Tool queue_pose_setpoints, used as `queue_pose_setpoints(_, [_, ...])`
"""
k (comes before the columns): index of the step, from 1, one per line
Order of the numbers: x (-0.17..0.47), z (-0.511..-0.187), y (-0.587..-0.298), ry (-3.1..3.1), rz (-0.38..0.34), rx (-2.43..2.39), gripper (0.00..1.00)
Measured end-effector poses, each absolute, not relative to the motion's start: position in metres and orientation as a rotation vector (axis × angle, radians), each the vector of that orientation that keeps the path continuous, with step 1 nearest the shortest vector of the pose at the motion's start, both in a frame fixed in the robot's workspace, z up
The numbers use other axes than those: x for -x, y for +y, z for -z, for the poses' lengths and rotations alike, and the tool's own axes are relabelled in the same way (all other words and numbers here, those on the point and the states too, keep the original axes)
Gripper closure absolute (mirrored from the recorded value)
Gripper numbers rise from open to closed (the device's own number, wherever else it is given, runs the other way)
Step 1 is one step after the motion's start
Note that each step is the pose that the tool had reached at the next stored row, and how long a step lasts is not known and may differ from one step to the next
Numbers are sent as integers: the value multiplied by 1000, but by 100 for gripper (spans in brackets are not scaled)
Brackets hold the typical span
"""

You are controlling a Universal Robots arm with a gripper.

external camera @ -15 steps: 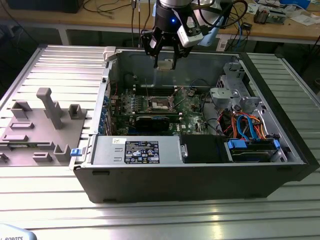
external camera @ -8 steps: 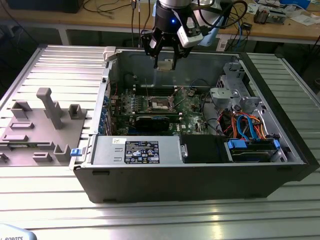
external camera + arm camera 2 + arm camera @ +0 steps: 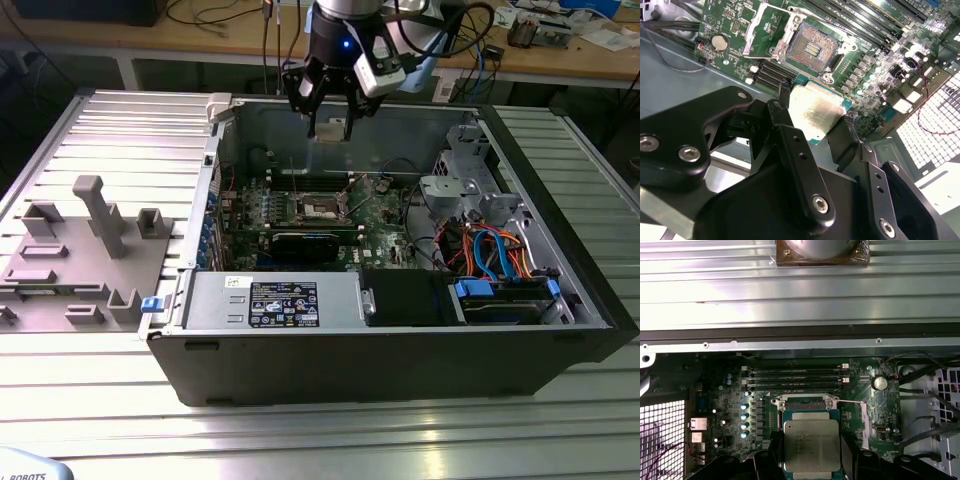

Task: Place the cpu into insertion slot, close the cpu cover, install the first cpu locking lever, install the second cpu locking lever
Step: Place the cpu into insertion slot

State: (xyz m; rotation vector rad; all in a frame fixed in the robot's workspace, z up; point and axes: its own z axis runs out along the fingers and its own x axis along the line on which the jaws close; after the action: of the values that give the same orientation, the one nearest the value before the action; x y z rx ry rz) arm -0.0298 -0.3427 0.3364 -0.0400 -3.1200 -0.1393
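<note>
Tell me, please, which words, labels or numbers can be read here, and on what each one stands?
No text reads clearly.
Black-and-white sticker on the grey metal power supply box: print too small.
Silver-grey square cpu in the black gripper: faint engraving, illegible.
Green circuit board: white markings too small.
White label at the exterior view's lower left: cut off.

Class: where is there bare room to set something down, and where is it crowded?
Bare: the ribbed table in front of the computer case, and between the grey fixtures and the table's far edge. Crowded: inside the case, cables at the exterior view's right, and the gripper holding the cpu above the motherboard.
</note>
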Motion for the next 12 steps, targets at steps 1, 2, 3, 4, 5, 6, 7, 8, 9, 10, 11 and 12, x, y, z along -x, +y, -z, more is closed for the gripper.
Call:
queue_pose_setpoints(1, [30,-336,-343,-3120,139,40,45])
queue_pose_setpoints(2, [30,-336,-343,-3120,139,40,45])
queue_pose_setpoints(3, [30,-335,-343,-3120,139,40,45])
queue_pose_setpoints(4, [30,-335,-343,-3120,139,40,45])
queue_pose_setpoints(5, [30,-335,-343,-3120,139,40,45])
queue_pose_setpoints(6, [30,-335,-343,-3120,139,40,45])
queue_pose_setpoints(7, [30,-335,-343,-3120,139,40,45])
queue_pose_setpoints(8, [30,-335,-343,-3120,139,40,45])
queue_pose_setpoints(9, [30,-334,-343,-3120,139,40,45])
queue_pose_setpoints(10, [30,-334,-343,-3120,139,40,45])
queue_pose_setpoints(11, [30,-334,-343,-3120,139,40,45])
queue_pose_setpoints(12, [30,-334,-343,-3120,139,40,45])
